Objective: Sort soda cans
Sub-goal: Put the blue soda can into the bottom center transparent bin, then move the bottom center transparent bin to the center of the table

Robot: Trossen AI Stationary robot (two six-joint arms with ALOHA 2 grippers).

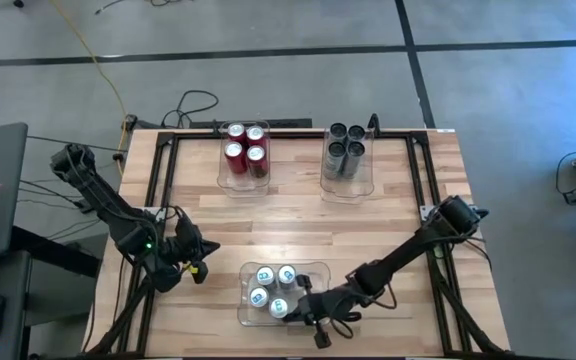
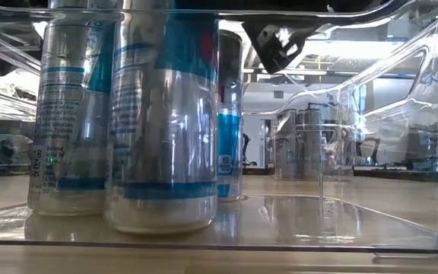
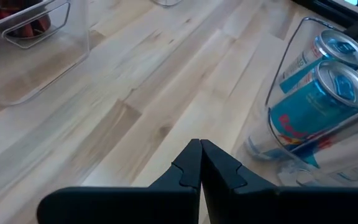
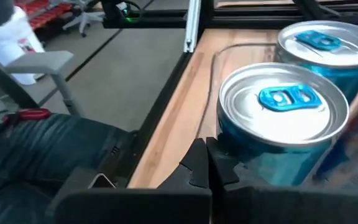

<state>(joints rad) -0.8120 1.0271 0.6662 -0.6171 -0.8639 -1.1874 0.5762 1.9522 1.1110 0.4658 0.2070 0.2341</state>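
Observation:
Several silver-white cans with blue marks [image 1: 273,290] stand upright in the clear bin nearest the table's near edge [image 1: 313,268]; the low view shows them close up [image 2: 158,129]. The red cans [image 1: 245,147] stand in a far bin and the dark grey cans [image 1: 345,147] in another beside it. My right gripper [image 1: 306,310] is shut, low at the near bin's right side, with its fingertips [image 4: 207,163] beside the side of one blue-marked can [image 4: 284,118]. My left gripper [image 1: 196,262] is shut [image 3: 201,163] over bare wood to the left of that bin. My right gripper's shut fingertips [image 4: 211,155] stand close against the side wall of the nearest blue-marked can [image 4: 241,155], just under its rim. I cannot tell whether they touch it. The can stands upright in the bin.
Black rails frame the wooden table [image 1: 298,215], and bare wood lies between the near bin and the two far bins. In the right wrist view, a person's leg in jeans [image 4: 48,143] shows beyond the table's edge. Cables lie behind the far edge [image 1: 193,105].

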